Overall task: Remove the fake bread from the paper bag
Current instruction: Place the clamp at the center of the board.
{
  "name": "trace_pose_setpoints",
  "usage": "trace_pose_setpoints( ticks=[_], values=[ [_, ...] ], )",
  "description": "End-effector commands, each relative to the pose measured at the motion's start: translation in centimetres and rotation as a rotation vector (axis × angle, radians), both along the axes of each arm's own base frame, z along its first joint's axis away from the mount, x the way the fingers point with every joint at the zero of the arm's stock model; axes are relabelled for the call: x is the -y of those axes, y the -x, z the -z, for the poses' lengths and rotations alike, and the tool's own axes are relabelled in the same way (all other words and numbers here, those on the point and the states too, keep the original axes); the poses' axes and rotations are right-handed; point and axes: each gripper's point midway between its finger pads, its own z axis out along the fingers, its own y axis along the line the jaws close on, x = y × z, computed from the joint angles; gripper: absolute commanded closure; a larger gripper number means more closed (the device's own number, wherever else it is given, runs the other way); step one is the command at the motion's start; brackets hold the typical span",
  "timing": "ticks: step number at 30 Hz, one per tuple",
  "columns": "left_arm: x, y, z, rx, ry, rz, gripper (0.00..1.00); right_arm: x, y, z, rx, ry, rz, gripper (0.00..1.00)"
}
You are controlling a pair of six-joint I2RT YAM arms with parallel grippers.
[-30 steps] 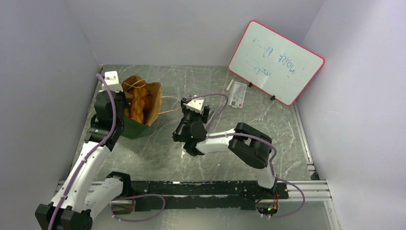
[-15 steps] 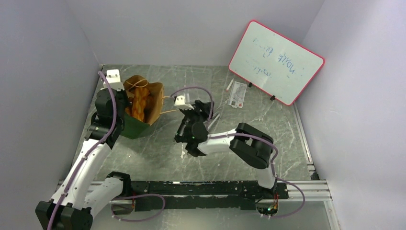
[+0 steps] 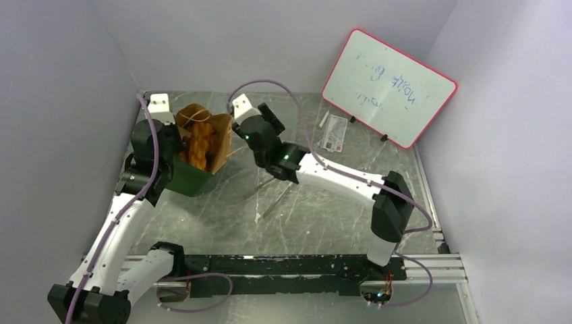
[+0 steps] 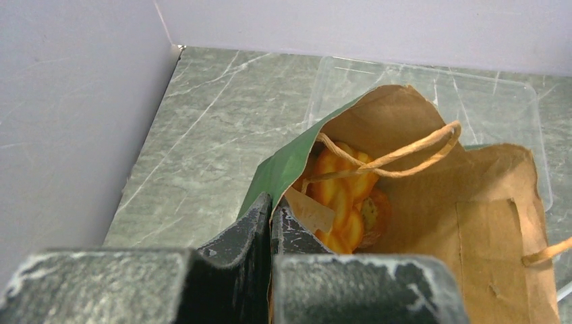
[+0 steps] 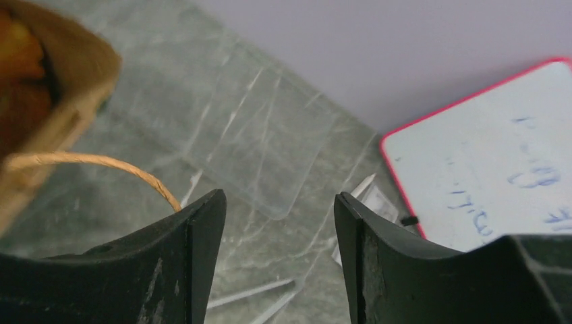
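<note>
The paper bag [image 3: 192,177], green outside and brown inside, stands open at the left of the table. Orange fake bread [image 3: 197,147] fills it, and in the left wrist view the bread [image 4: 344,196] lies deep in the bag [image 4: 472,223] under a looped cord handle [image 4: 398,155]. My left gripper [image 4: 272,202] is shut on the bag's left rim [image 3: 172,145]. My right gripper [image 3: 260,116] hangs just right of the bag. Its jaws [image 5: 280,202] are open with nothing between them, and the bag [image 5: 61,88] and a cord handle [image 5: 101,162] lie to their left.
A pink-framed whiteboard [image 3: 389,86] leans at the back right, with a small packet [image 3: 334,131] lying in front of it. A clear plastic tray [image 4: 418,81] lies behind the bag. The left wall runs close beside the bag.
My right arm has stretched from the table's middle up and back to the bag's right side, with its jaws a little narrower. My left gripper has kept its hold on the rim.
</note>
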Motion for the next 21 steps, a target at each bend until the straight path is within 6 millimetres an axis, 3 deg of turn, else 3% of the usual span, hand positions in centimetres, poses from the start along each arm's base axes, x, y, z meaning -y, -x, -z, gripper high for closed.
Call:
trace_pose_setpoints(
  ticks=[1, 7, 12, 21],
  values=[
    [0.2, 0.6, -4.9, 0.114, 0.03, 0.025, 0.93, 1.1, 2.8, 11.2, -0.454, 0.161, -0.247, 0.35],
    [0.4, 0.8, -4.2, 0.07, 0.048, 0.045, 0.93, 2.8, 3.2, 15.7, -0.583, 0.142, -0.329, 0.27],
    [0.6, 0.9, -2.5, 0.026, 0.058, 0.056, 0.93, 3.3, 3.4, 19.6, -0.654, 0.175, -0.331, 0.23],
    [0.1, 0.9, 0.6, -0.008, 0.027, 0.041, 0.93, 4.7, 3.9, 23.0, -0.703, 0.207, -0.334, 0.22]
  ],
)
